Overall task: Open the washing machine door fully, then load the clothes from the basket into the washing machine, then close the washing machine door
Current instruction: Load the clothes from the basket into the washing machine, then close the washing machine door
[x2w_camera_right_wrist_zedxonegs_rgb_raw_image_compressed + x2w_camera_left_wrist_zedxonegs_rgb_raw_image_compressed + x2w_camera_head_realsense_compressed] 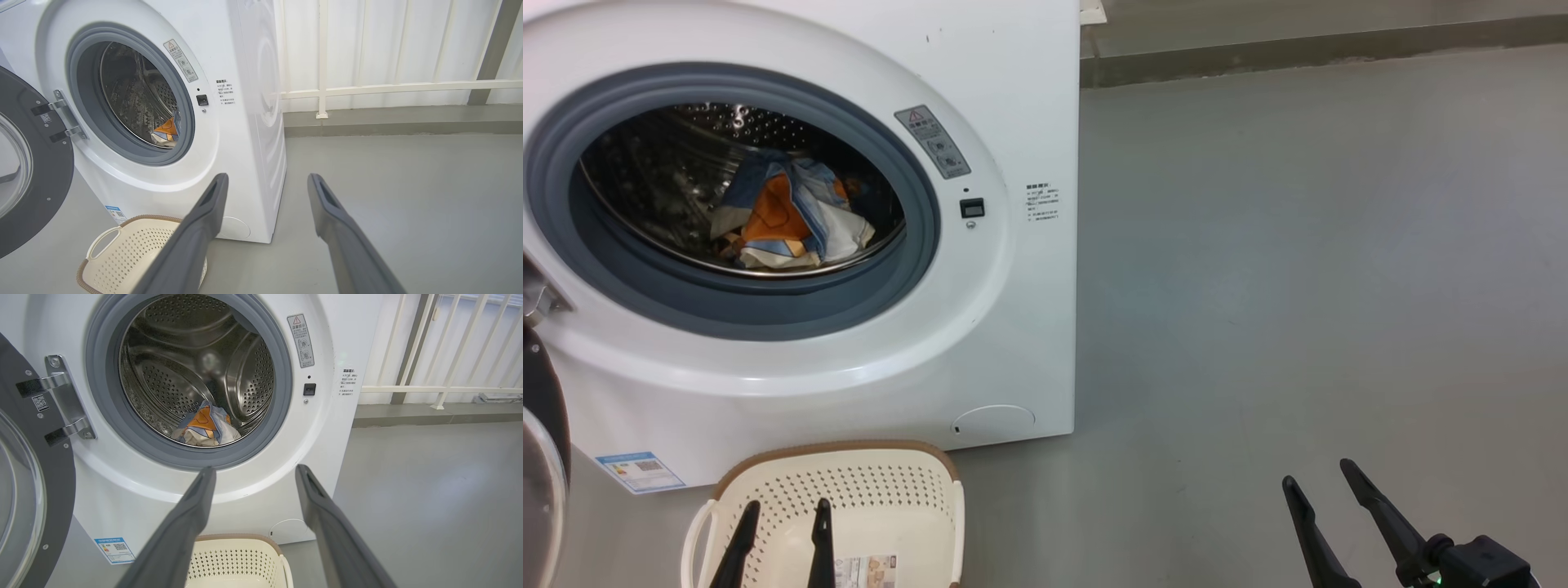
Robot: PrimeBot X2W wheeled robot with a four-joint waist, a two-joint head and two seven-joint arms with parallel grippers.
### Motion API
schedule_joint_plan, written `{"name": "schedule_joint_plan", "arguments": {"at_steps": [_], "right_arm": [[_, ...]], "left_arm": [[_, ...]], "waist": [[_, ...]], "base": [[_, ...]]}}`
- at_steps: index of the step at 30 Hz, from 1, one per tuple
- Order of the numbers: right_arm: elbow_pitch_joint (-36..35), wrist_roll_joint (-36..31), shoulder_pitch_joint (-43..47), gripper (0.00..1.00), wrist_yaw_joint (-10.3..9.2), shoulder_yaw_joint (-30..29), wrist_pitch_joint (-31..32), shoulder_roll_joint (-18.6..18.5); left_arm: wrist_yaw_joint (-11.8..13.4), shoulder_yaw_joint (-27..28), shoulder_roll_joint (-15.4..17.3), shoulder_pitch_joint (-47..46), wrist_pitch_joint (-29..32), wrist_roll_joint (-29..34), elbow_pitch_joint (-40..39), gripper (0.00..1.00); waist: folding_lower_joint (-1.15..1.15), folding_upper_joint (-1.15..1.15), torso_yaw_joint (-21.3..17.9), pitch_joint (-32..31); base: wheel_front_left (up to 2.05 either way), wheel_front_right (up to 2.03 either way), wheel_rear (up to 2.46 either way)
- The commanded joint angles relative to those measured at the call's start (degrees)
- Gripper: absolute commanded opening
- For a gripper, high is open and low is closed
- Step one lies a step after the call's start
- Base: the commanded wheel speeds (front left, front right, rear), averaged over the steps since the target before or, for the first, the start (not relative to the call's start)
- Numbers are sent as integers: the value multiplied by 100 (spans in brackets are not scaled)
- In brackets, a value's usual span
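The white washing machine (pixel 1013 98) stands with its door (pixel 24 486) swung wide to the left on its hinge. The clothes (pixel 788 214), a blue, orange and cream bundle, lie inside the steel drum (pixel 206 426) (pixel 165 131). On the floor before the machine sits the cream basket (pixel 874 498) (pixel 130 249), with nothing in it but its label sticker. My left gripper (pixel 784 516) (pixel 255 473) hangs open above the basket, nothing between its fingers. My right gripper (pixel 1319 478) (pixel 267 181) is open over bare floor to the machine's right.
Grey floor (pixel 1298 245) stretches to the right of the machine. A white railing (pixel 388 87) on a low kerb runs behind it. The open door's black rim (pixel 539 408) juts out at the far left.
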Motion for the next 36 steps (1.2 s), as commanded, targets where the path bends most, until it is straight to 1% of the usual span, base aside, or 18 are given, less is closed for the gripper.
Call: {"name": "schedule_joint_plan", "arguments": {"at_steps": [1, 9, 26, 36], "right_arm": [[-165, -101, -84, 100, 9, 112, -1, -47], [-161, -93, -85, 100, 9, 120, -3, -27], [-143, -92, -69, 100, 9, 102, -15, -18], [-135, -99, -69, 100, 9, 108, -30, 5]], "left_arm": [[12, 180, 127, -125, -18, -23, -93, 100], [-12, 186, 158, -166, -14, -62, -45, 100], [56, 136, 172, -182, -4, -45, -53, 100], [100, 146, 220, -192, 7, -43, -68, 100]], "waist": [[0, 0, -4, -3], [0, 0, -17, -17], [0, 0, 28, -46], [0, 0, 21, -69]], "base": [[0, 0, 0], [0, 0, 0], [-2, 2, 0], [-94, 94, 0]]}}
